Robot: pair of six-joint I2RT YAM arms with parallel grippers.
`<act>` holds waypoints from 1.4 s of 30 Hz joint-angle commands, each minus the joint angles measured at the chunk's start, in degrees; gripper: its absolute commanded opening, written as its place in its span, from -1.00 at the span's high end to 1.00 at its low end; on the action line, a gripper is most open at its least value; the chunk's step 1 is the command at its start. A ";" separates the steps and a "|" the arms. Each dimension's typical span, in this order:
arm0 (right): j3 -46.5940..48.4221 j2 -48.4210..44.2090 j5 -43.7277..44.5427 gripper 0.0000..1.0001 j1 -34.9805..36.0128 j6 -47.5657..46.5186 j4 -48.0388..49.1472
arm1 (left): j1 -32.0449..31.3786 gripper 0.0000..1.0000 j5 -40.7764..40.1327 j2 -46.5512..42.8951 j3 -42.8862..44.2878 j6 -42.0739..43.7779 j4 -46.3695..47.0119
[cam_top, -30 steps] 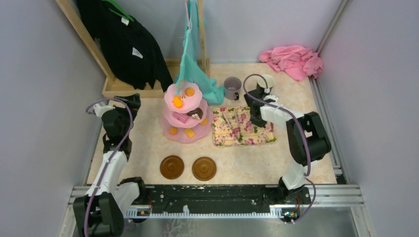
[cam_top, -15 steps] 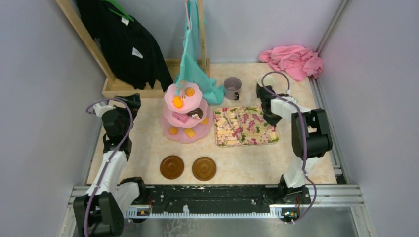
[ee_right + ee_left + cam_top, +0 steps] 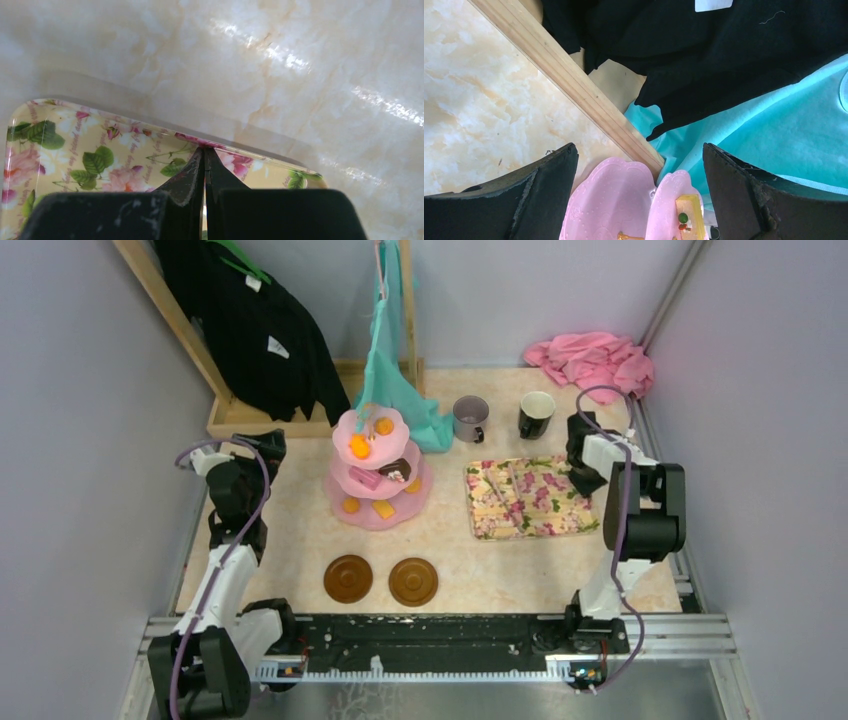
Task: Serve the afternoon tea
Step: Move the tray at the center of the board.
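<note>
Where the right gripper (image 3: pixel 204 150) comes to a point low in the middle of the right wrist view, its two fingers are pressed flat together. The raised rim of the floral tray (image 3: pixel 100 150) appears pressed from the inside by their tips. The rest of the tray spreads toward the lower left of that frame, and bare marbled tabletop (image 3: pixel 300 65) fills the top.

From above, that contact sits on the tray's right-hand short end. The tray's long axis runs left to right across the centre-right of the frame, slightly tilted, so the tray lies wholly leftward of the jaws. Any pull or push would likely act along its length.

Just above the tray stand the black white-lined mug (image 3: pixel 536 413) and, further left, the grey mug (image 3: pixel 470 417), both apart from it and nearer this arm.

The pink three-tier stand (image 3: pixel 378 468), carrying small toy cakes (image 3: pixel 359 447), is left of the tray at frame centre. Two brown discs (image 3: pixel 348 578) lie below it.

The left gripper (image 3: pixel 639 150) hangs with jaws wide apart and nothing between them. It is high at the left of the top view, and the stand shows beyond its fingers in the wrist view. By my judgement that arm is the nearer one to the stand.
</note>
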 commanded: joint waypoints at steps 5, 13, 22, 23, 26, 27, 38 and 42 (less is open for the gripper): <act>4.25 2.77 0.17 1.00 -8.38 1.12 -2.48 | 0.08 -0.98 1.18 0.11 -0.29 1.14 2.18; 6.85 3.88 -0.22 1.00 -14.16 3.80 -2.71 | -0.09 -0.98 2.79 0.90 0.00 0.97 2.29; 7.16 3.46 1.36 1.00 -16.10 7.24 -3.25 | -0.13 -0.98 3.73 0.95 0.26 1.01 2.74; 7.18 2.76 1.16 1.00 -15.87 6.66 -2.39 | -0.13 -0.98 3.73 0.89 0.34 1.22 2.74; 7.03 -0.72 0.53 1.00 -14.36 2.15 1.39 | -0.14 -0.98 3.81 0.73 0.36 1.61 2.78; 6.75 -2.18 0.66 1.00 -13.54 0.61 2.84 | -0.26 -0.98 3.81 0.67 0.36 1.73 2.82; 8.80 -10.67 -0.84 0.86 -4.69 -13.79 11.35 | -0.53 -0.98 3.12 0.02 0.61 3.23 2.83; 7.35 -11.31 -5.01 0.49 -2.22 -18.36 14.98 | -0.49 -0.98 3.41 -0.03 0.76 3.32 2.98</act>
